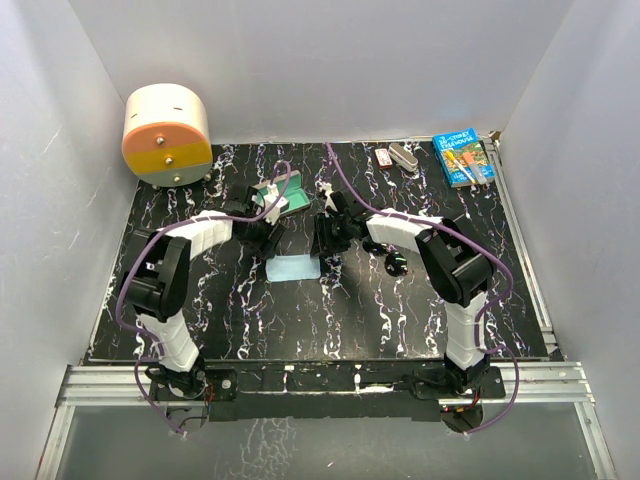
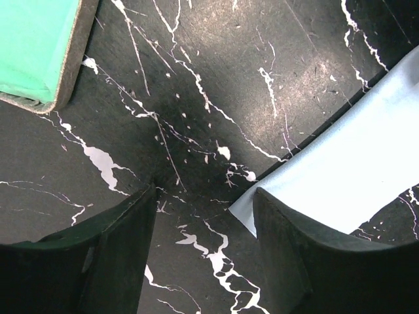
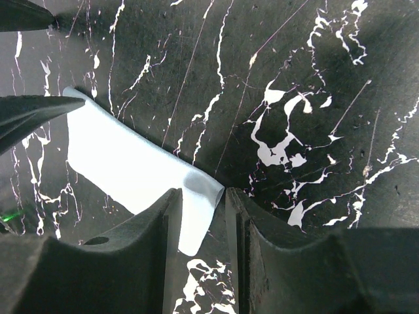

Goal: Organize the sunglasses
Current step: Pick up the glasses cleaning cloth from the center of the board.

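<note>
The black sunglasses (image 1: 394,263) lie on the black marble table, right of both grippers and beside the right arm. The light-blue cloth (image 1: 293,268) lies flat at mid-table. My right gripper (image 1: 325,240) is open with a narrow gap, low over the table. In the right wrist view, this gripper (image 3: 203,196) straddles a curled corner of the cloth (image 3: 124,163). My left gripper (image 1: 268,238) is open and empty; in the left wrist view, this gripper (image 2: 204,196) hovers by another corner of the cloth (image 2: 347,170). The grey-brown case (image 1: 277,197) lies open behind, its teal lining (image 2: 33,46) showing.
A round cream, orange and yellow container (image 1: 166,133) stands at the back left. A blue book (image 1: 463,158) lies at the back right, with a small red-white object (image 1: 383,157) and a grey one (image 1: 405,155) beside it. White walls enclose the table.
</note>
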`<control>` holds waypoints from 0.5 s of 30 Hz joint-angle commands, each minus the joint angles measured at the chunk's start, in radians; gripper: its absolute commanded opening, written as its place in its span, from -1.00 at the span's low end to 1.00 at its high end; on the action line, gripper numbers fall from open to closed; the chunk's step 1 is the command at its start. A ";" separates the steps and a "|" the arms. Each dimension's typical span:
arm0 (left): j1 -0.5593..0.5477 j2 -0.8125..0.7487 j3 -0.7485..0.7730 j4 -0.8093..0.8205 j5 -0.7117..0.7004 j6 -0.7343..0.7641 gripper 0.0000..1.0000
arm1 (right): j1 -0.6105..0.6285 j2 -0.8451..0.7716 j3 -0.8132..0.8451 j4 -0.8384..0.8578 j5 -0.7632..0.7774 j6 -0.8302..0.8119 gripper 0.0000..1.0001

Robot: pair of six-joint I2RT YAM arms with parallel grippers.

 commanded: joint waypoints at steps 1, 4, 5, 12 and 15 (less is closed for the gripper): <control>0.003 0.026 0.003 -0.062 0.062 -0.003 0.14 | 0.007 0.043 0.005 -0.004 0.049 -0.012 -0.24; 0.002 0.010 -0.020 -0.058 0.061 0.004 0.12 | 0.007 0.043 0.004 -0.003 0.045 -0.010 -0.24; 0.002 0.005 -0.026 -0.060 0.061 0.006 0.12 | 0.007 0.044 0.004 -0.003 0.045 -0.008 -0.24; 0.003 -0.049 -0.047 -0.071 0.056 0.014 0.14 | 0.007 0.043 0.006 -0.003 0.039 -0.003 -0.25; 0.003 -0.079 -0.032 -0.085 0.056 0.017 0.16 | 0.007 0.046 0.007 -0.003 0.039 0.000 -0.24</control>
